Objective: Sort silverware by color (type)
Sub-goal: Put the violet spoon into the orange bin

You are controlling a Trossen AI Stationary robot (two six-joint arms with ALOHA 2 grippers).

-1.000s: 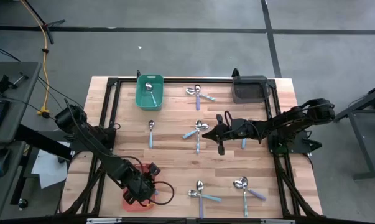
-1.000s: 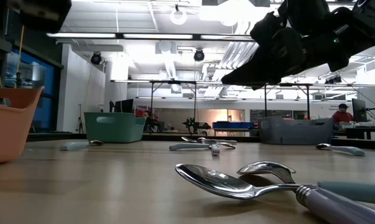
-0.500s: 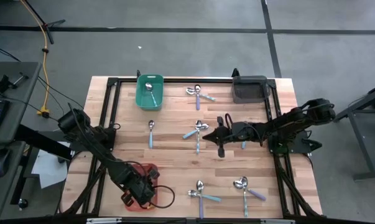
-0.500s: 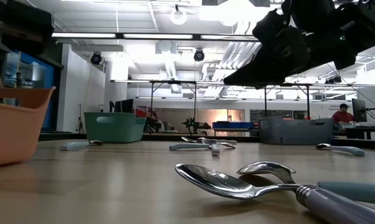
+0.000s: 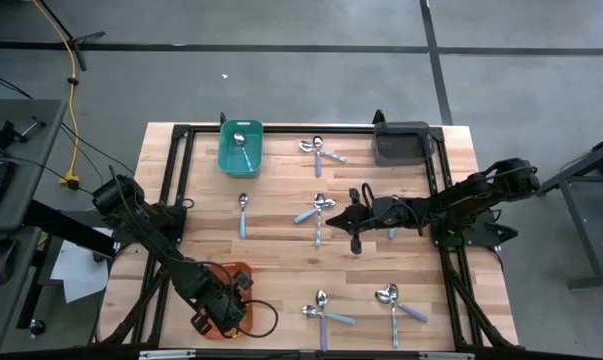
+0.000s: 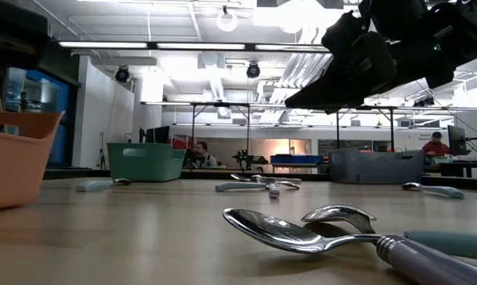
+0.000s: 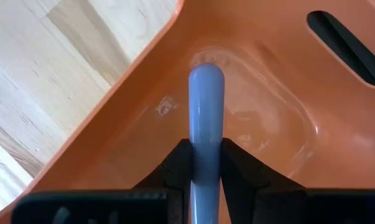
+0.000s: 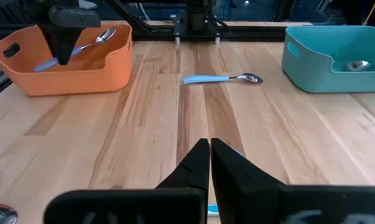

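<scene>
My left gripper hangs over the orange bin at the table's near left, shut on a spoon with a purple-blue handle. Other spoons lie on the wood: a light-blue one, a crossed pair at the centre, a pair at the far side, and two groups near the front edge. One spoon lies in the teal bin. My right gripper hovers shut above the table's middle, holding nothing. My left gripper pinches the spoon's handle between its two fingers, coming from above and pointing steeply down. The handle's rounded free end sticks out past the fingertips, low inside the orange bin. The spoon is tilted, its metal bowl raised above the bin's rim.
A grey bin stands at the far right and the teal bin at the far left. Black frame rails run along the table's sides. Bare wood lies between the orange bin and the front spoons. People show in the room behind.
My left gripper has shifted a little toward the table's near left corner over the orange bin and tipped more steeply down, still shut on the spoon, whose handle end now sits lower inside the bin.
</scene>
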